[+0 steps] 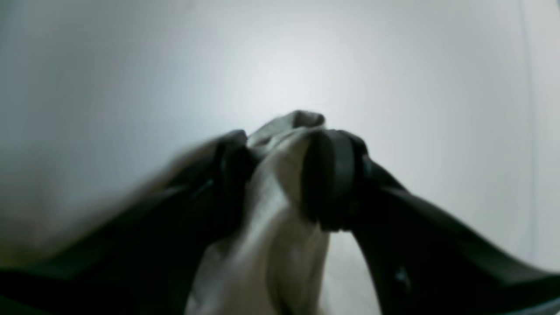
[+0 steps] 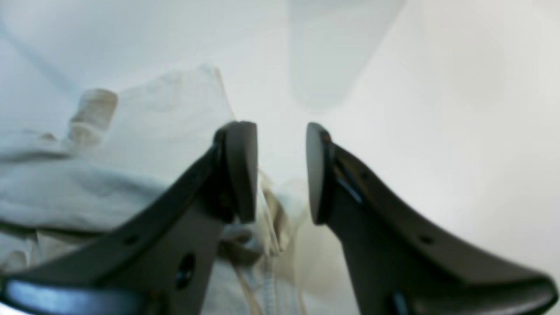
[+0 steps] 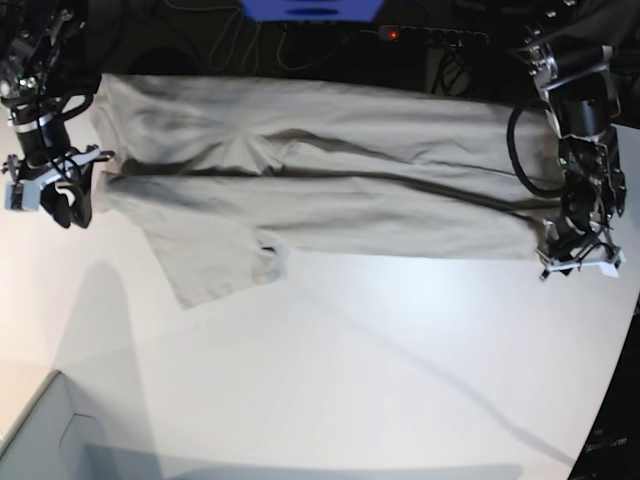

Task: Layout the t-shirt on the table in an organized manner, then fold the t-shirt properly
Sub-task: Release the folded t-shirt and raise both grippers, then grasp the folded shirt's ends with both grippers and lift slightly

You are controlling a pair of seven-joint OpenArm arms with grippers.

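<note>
Beyond the far edge we see a blue object [image 3: 311, 9], cut off by the frame. Just right of it lies a black power strip [image 3: 425, 36] with a red light. Dark cables [image 3: 235, 40] trail left of the blue object. A pale box corner [image 3: 45, 435] fills the near left.

A: Is the base view bright?

B: Yes. The white table [image 3: 400, 330] is brightly lit, with soft grey shadows lying across it. The far edge is very dark.

A: And the wrist views?

B: Both are fuzzy. In the left one the t-shirt [image 1: 271, 245] is smeared and the corners go dim. The right one looks pale and washed out.
</note>
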